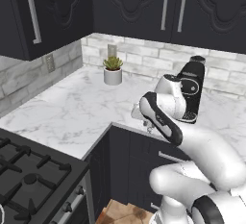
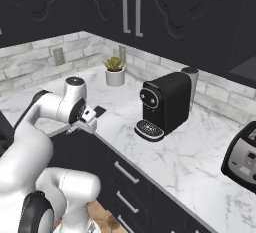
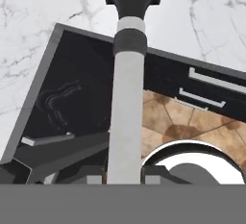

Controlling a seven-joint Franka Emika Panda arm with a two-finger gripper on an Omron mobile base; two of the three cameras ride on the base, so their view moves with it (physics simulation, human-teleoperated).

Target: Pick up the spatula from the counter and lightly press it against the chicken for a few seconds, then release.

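hand: pinched shut on the spatula, low on the pale handle
spatula: in the grip, handle running straight out from the fingers, dark head out front over the desk corner edge
why held so: a grip far back on the handle leaves the flat head free to press with
chicken: can't tell where it is
stove: left of the desk, likely the next stop
step: judged grasp done, carry and press not yet done
risk: long lever, so the head may swing

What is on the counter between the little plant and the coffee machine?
Nothing. In the right base view, the stretch of white marble counter between the plant and the coffee machine is bare.
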